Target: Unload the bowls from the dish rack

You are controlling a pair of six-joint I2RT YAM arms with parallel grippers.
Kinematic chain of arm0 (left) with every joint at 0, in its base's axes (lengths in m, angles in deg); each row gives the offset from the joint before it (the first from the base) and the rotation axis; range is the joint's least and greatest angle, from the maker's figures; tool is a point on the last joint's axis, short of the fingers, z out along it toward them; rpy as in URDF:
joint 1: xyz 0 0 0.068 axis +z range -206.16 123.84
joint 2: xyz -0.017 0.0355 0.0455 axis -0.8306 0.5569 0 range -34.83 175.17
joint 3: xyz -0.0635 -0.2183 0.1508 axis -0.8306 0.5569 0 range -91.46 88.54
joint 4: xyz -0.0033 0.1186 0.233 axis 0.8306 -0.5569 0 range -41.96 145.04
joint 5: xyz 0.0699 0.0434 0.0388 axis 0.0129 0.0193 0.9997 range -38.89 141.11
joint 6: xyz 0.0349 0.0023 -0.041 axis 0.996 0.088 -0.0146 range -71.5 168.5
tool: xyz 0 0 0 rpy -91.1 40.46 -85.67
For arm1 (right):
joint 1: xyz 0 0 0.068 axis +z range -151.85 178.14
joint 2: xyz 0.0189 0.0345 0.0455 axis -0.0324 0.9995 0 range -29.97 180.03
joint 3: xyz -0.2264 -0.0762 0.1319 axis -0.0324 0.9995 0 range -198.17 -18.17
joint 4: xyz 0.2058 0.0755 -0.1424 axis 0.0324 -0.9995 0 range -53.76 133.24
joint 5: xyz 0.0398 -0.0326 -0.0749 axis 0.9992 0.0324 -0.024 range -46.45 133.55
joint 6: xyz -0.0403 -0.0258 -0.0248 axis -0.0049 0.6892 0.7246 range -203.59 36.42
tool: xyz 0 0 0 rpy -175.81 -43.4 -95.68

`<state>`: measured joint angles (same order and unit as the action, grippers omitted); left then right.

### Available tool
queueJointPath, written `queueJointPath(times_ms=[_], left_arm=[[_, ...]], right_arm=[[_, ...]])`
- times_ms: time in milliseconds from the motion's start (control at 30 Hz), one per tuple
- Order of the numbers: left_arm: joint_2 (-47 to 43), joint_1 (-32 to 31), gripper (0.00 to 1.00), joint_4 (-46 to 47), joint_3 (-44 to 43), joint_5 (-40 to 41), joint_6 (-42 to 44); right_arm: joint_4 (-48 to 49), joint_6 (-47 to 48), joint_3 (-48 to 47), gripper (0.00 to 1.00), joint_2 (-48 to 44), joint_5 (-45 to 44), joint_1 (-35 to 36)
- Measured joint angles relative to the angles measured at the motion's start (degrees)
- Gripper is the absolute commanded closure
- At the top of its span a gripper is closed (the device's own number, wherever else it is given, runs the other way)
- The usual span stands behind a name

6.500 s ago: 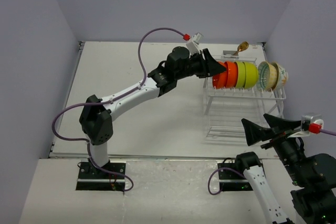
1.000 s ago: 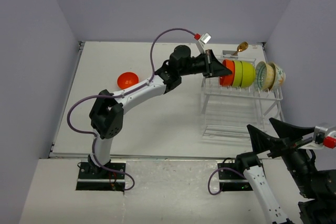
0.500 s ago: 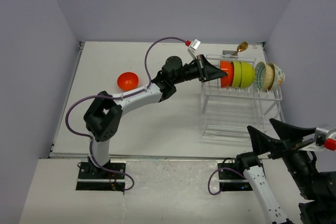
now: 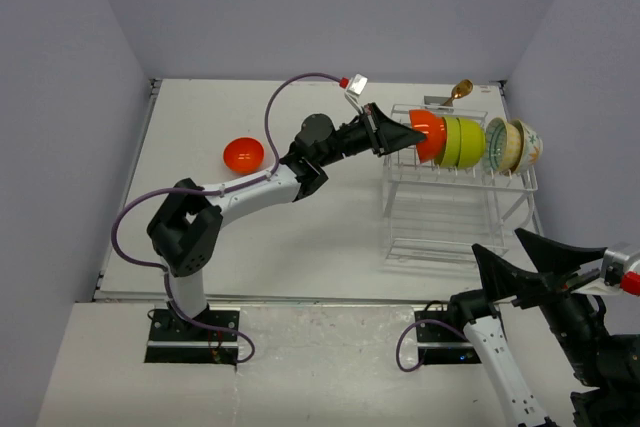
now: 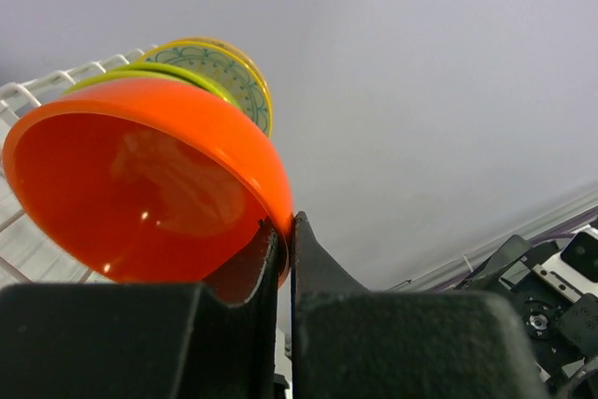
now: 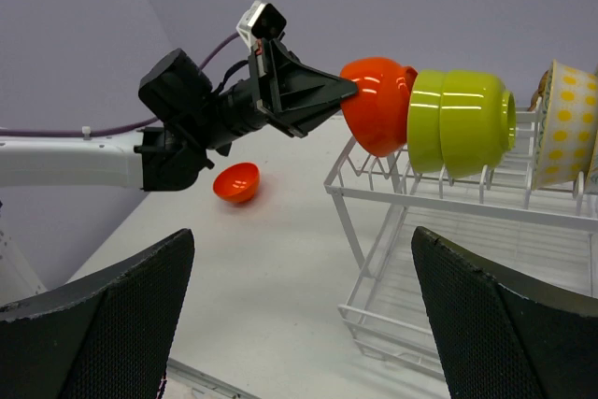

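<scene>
At the upper right of the top view, your left fingers (image 4: 406, 134) pinch the orange bowl (image 4: 430, 135) by its rim, tipped off the top tier of the rack (image 4: 462, 173), likely to clear the wires; your right fingers (image 4: 498, 257) hang spread and empty.

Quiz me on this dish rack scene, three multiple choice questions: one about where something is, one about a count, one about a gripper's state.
1. The loose orange bowl lies:
A) on the table, left of the dish rack
B) on the rack's lower tier
C) under the rack

2. The lime-green bowls in the rack number:
A) none
B) two
C) five

3. The left gripper is:
A) wide open
B) shut on a green bowl
C) shut on the rim of a second orange bowl

Answers:
1 A, it sits on bare tabletop, apart from the rack.
2 B, two green bowls stand side by side.
3 C, the left wrist view shows the fingers pinching the rim.
</scene>
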<state>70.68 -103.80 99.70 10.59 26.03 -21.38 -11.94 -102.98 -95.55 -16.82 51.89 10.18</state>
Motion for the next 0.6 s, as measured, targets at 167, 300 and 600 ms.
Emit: queueJointPath(times_ms=[167, 300, 600], left_arm=[[-3.2, 0.5, 1.0, -0.6, 1.7, 1.8, 1.6], [-7.4, 0.8, 1.0, -3.8, 3.1, 4.4, 4.3], [-19.5, 1.0, 1.0, -33.0, -1.3, 24.4, 22.7]], right_arm=[[-0.1, 0.0, -0.2, 0.01, -0.2, 0.0, 0.0], [-0.1, 0.0, -0.2, 0.01, -0.2, 0.0, 0.0], [0.8, 0.0, 0.8, 0.01, -0.2, 0.5, 0.0]])
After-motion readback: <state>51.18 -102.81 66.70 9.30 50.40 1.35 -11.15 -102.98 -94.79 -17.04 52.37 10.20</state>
